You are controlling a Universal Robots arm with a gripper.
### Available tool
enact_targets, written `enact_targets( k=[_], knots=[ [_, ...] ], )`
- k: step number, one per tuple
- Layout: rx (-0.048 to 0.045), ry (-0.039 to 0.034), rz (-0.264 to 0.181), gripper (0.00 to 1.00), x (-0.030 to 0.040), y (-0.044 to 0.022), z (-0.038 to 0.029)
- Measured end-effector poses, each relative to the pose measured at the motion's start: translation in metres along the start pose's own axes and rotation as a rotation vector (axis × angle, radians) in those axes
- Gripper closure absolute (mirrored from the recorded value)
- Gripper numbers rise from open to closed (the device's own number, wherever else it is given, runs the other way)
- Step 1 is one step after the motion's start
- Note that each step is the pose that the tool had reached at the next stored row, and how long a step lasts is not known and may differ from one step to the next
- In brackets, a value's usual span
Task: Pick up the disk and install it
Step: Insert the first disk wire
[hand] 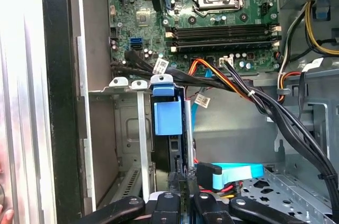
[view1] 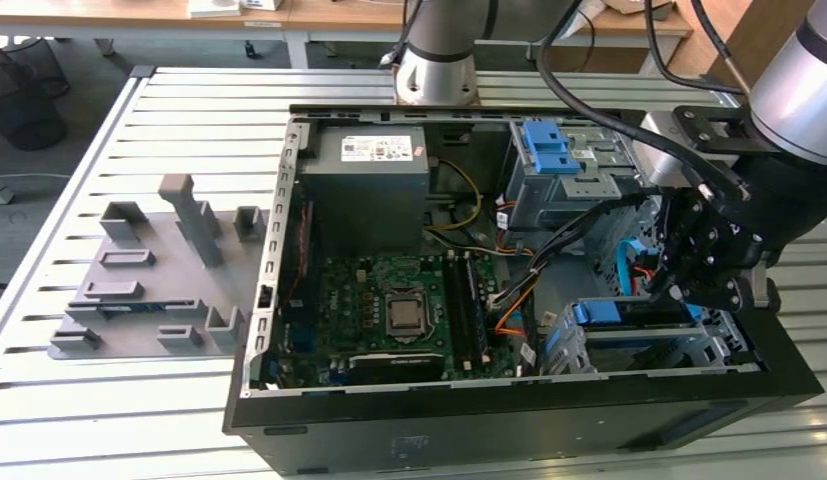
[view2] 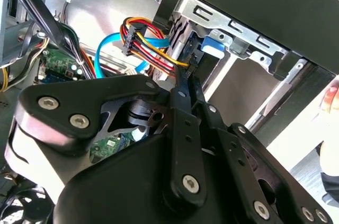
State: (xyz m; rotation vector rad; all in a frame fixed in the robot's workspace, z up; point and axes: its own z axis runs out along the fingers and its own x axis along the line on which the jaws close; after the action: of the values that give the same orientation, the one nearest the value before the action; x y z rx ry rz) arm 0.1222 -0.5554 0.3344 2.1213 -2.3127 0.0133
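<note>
Disk [hand: 168, 119] sits on edge in the metal drive cage [hand: 132, 128] at the lower front corner of the computer case [view1: 386, 430], its blue rail and tab showing at the cage mouth, with the silver edge running down beside it in the first wrist view. In the exterior view the same blue carrier [view1: 624, 312] peeks up out of the cage [view1: 728, 350], so the drive looks largely seated, though how deep it sits I cannot tell.

Gripper [hand: 184, 181] is right on it, fingers drawn narrow and pinched close on the drive's rear edge. In the second wrist view the fingertips [view2: 186, 75] reach up to the cage slot beside the blue tab [view2: 212, 45].

Trouble spots, as I judge it: the bundle of red, yellow and orange power wires [view2: 145, 36] and the light-blue data cable [hand: 233, 172] hang just beside the fingers. A sideways drift could snag them or tug a plug loose. Pushing while the rails are cocked could jam the drive in the cage. Black cables [hand: 265, 107] cross near the motherboard [hand: 212, 23] too.
</note>
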Motion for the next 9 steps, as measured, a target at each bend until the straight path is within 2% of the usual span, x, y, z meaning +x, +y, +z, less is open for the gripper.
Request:
enact_targets(
  k=[9],
  knots=[
    [-0.0008, -0.0002, -0.003, 0.84, -0.0004, -0.0001, 0.0023]
  ],
)
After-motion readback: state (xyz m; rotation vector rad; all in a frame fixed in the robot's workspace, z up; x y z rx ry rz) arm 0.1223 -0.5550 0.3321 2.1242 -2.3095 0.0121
